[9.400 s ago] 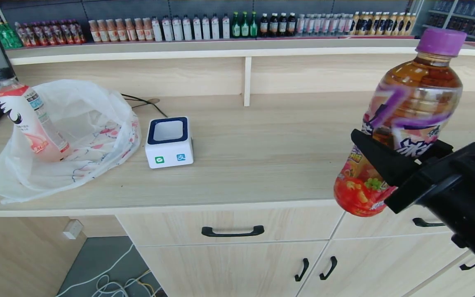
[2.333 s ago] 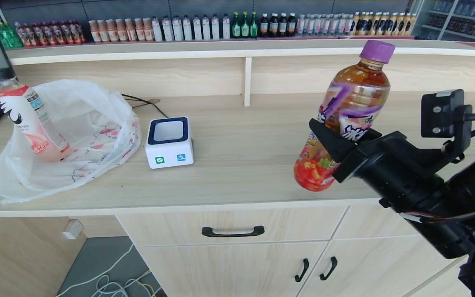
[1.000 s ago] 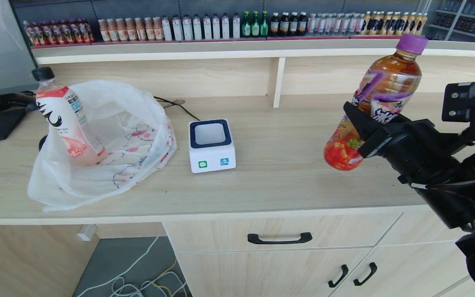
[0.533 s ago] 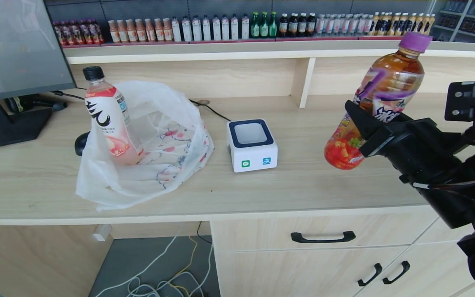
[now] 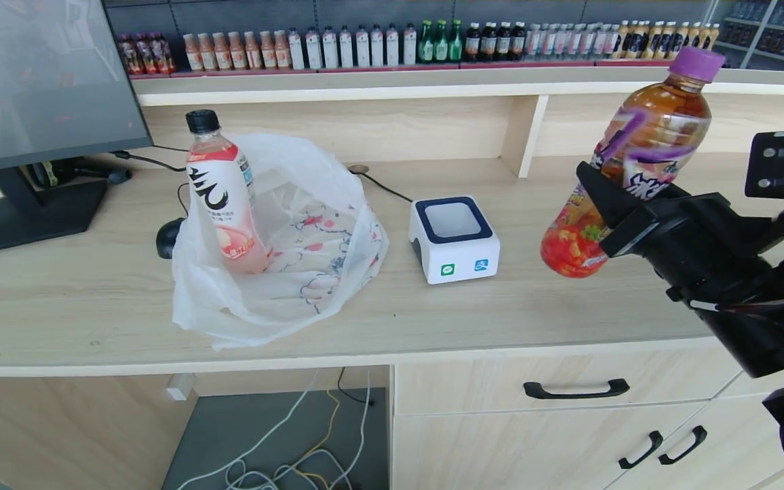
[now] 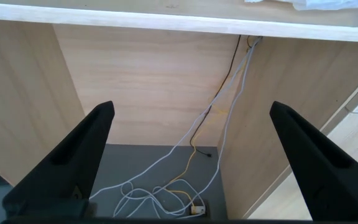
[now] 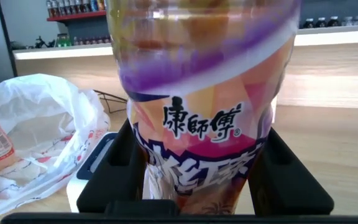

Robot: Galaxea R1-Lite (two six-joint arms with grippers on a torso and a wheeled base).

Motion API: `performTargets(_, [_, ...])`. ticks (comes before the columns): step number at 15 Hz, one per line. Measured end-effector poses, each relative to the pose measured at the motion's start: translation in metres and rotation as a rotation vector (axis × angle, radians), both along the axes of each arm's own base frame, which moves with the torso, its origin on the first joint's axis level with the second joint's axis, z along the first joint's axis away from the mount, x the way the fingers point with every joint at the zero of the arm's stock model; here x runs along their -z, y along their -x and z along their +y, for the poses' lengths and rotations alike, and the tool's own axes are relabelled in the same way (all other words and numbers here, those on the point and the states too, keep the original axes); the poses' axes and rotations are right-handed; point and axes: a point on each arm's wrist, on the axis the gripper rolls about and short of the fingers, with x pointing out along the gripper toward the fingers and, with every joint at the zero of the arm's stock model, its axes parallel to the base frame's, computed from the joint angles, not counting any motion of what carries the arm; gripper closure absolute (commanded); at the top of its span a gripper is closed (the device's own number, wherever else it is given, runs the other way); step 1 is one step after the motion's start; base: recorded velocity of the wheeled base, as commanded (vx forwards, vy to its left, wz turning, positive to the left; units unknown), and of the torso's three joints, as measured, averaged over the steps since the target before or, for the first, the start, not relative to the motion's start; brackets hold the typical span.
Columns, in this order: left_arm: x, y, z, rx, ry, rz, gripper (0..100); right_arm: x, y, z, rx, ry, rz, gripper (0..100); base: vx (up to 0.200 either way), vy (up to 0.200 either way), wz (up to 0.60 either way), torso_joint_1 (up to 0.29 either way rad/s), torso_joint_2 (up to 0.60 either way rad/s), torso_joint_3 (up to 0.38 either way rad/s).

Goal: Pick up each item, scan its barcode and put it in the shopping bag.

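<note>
Partly hidden behind the right gripper (image 5: pixel 627 196), tight around it, the purple-capped bottle (image 5: pixel 657 126); left gripper (image 6: pixel 191 112) spread wide.

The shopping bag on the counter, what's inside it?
A pink-labelled bottle with a black cap stands leaning inside the shopping bag. The bag's crumpled folds hide its floor, so anything lying flat there cannot be seen.

- monitor (image 5: pixel 38 75): cut by frame edge
- dark object (image 5: pixel 169 237), possibly a mouse: half behind shopping bag (image 5: pixel 337 262)
- tea bottle (image 7: pixel 204 106): middle partly hidden by right gripper
</note>
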Motion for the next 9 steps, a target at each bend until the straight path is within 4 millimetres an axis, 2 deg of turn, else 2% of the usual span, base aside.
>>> performTargets(9, [0.0000,0.0000,0.0000,0.000,0.000,0.000,0,0.0004,0.0019,-0.0038,0.011,0.012,0.006,100,0.000,0.000,0.00,0.000,0.00,0.000])
